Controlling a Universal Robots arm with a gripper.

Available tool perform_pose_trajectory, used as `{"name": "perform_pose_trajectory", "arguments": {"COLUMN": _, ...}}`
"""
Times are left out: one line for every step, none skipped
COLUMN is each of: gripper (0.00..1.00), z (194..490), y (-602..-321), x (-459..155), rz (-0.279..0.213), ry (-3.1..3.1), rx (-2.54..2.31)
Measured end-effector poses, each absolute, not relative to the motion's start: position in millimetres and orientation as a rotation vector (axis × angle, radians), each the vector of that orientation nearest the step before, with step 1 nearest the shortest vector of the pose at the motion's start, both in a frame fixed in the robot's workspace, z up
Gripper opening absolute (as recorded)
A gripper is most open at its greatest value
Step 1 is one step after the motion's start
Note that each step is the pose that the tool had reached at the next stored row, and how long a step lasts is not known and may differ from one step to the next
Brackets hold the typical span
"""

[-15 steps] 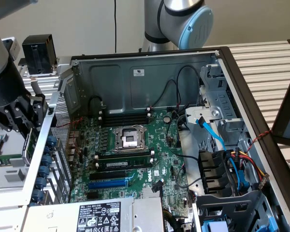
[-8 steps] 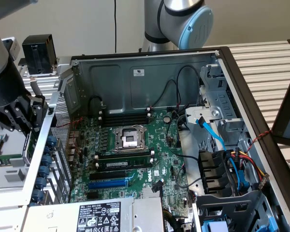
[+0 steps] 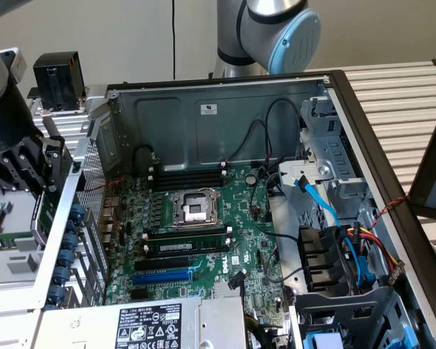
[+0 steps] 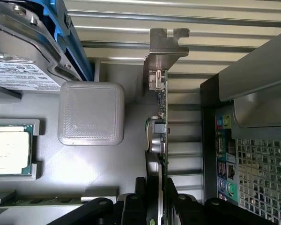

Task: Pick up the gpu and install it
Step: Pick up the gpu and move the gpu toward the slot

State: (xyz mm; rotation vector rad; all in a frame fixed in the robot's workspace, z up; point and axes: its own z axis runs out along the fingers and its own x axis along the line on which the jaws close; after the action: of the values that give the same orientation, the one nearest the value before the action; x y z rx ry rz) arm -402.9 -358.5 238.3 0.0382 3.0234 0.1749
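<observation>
Evidently at the pick-up step, install not yet begun.

Exterior view: black claw (image 3: pixel 52 169) outside the open grey metal computer case (image 3: pixel 225 109), at the exterior view's left, beside its perforated rear wall, well apart from the large green motherboard (image 3: pixel 236 193) inside.

Wrist view: pinching, between black fingers (image 4: pixel 131 208), the gpu (image 4: pixel 158 129), a small green card with silver end bracket, edge-on over the grey tray (image 4: pixel 107 164), bracket end farthest from the claw. Likely calls for a firm, square hold.
</observation>
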Motion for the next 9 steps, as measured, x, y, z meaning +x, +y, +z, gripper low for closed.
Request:
{"name": "perform_pose_trajectory", "arguments": {"gripper": 0.27, "z": 241, "y": -359, "x": -403, "rz": 0.176, "ry": 3.023, "rx": 0.038}}
{"name": "perform_pose_trajectory", "arguments": {"gripper": 0.27, "z": 243, "y": -359, "x": -404, "rz": 0.177, "ry": 3.022, "rx": 0.038}}
{"name": "perform_pose_trajectory", "arguments": {"gripper": 0.27, "z": 245, "y": -359, "x": -404, "rz": 0.178, "ry": 3.021, "rx": 0.038}}
{"name": "perform_pose_trajectory", "arguments": {"gripper": 0.27, "z": 247, "y": -359, "x": -404, "rz": 0.180, "ry": 3.020, "rx": 0.038}}
{"name": "perform_pose_trajectory", "arguments": {"gripper": 0.27, "z": 249, "y": -359, "x": -405, "rz": 0.181, "ry": 3.020, "rx": 0.038}}
{"name": "perform_pose_trajectory", "arguments": {"gripper": 0.27, "z": 251, "y": -358, "x": -405, "rz": 0.183, "ry": 3.019, "rx": 0.038}}
{"name": "perform_pose_trajectory", "arguments": {"gripper": 0.27, "z": 253, "y": -359, "x": -406, "rz": 0.184, "ry": 3.018, "rx": 0.038}}
{"name": "perform_pose_trajectory", "arguments": {"gripper": 0.27, "z": 255, "y": -359, "x": -406, "rz": 0.186, "ry": 3.017, "rx": 0.038}}
{"name": "perform_pose_trajectory", "arguments": {"gripper": 0.27, "z": 257, "y": -358, "x": -407, "rz": 0.187, "ry": 3.016, "rx": 0.038}}
